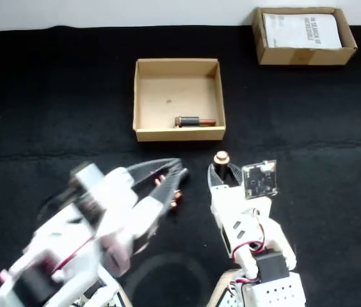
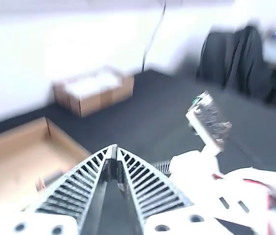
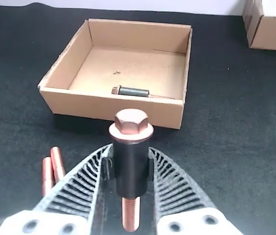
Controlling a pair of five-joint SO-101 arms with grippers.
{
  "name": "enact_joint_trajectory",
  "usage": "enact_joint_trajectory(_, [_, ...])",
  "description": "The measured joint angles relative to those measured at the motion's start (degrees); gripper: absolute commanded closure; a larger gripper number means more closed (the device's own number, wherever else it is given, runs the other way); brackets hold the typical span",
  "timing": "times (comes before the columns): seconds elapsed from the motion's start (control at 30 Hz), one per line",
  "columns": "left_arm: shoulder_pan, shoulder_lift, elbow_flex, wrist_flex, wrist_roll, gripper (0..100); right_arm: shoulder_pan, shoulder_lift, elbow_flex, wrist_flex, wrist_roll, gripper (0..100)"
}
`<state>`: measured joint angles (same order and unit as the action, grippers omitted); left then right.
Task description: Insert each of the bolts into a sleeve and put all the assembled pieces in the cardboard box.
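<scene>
Black cloth covers the tabletop (image 1: 334, 128), with the open cardboard box (image 1: 177, 62) at its centre. One assembled piece (image 1: 195, 121) lies inside the box, against the wall nearest the arms.

Right gripper (image 3: 129, 149): clamped on a dark sleeve (image 3: 128, 171) with a copper bolt (image 3: 130, 122) already seated in it. The hex head projects from the upper end of the sleeve, and the threaded shank projects from the opposite end. This assembly sits just outside the box's near wall, near its right corner. Its long axis stands upright.

Left gripper (image 2: 112, 149): fingertips together, with nothing seen between them in its wrist view. It hangs farther from the box's near wall, toward the left corner, above two loose bolts (image 3: 52, 171) that lie side by side on the cloth.

A second carton (image 1: 303, 54), holding paper, sits well beyond the box's far right corner.

Assessment: the right arm is the nearer arm and carries the finished piece. The coming move likely calls for lifting the assembly over the near wall and releasing it inside. The wall edge is the probable snag point.
</scene>
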<state>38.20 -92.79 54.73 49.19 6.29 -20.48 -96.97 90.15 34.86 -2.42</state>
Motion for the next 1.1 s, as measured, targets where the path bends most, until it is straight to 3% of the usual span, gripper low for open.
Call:
enact_joint_trajectory(0.13, [-7.8,-9.1,1.6,8.0,-4.1,99,0.0,11.5,-9.0,-3.4,1.9,99.1])
enact_joint_trajectory(0.3, [-24.3,-10.8,8.1,9.3,-4.7,99,0.0,30.4,-22.0,-7.6,7.8,99.1])
enact_joint_trajectory(0.6, [-47.0,-11.1,29.6,-2.8,-4.6,99,0.0,66.8,-45.7,-13.6,31.9,99.1])
enact_joint_trajectory(0.87, [-52.0,-11.0,41.4,-13.8,-4.5,99,0.0,98.4,-69.1,-13.7,56.9,99.1])
enact_joint_trajectory(0.97, [-52.0,-11.0,41.4,-13.9,-4.5,99,0.0,107.7,-77.2,-13.7,63.2,99.1])
enact_joint_trajectory(1.1, [-52.0,-11.0,41.5,-8.3,-4.5,99,0.0,117.6,-86.2,-13.7,67.6,99.0])
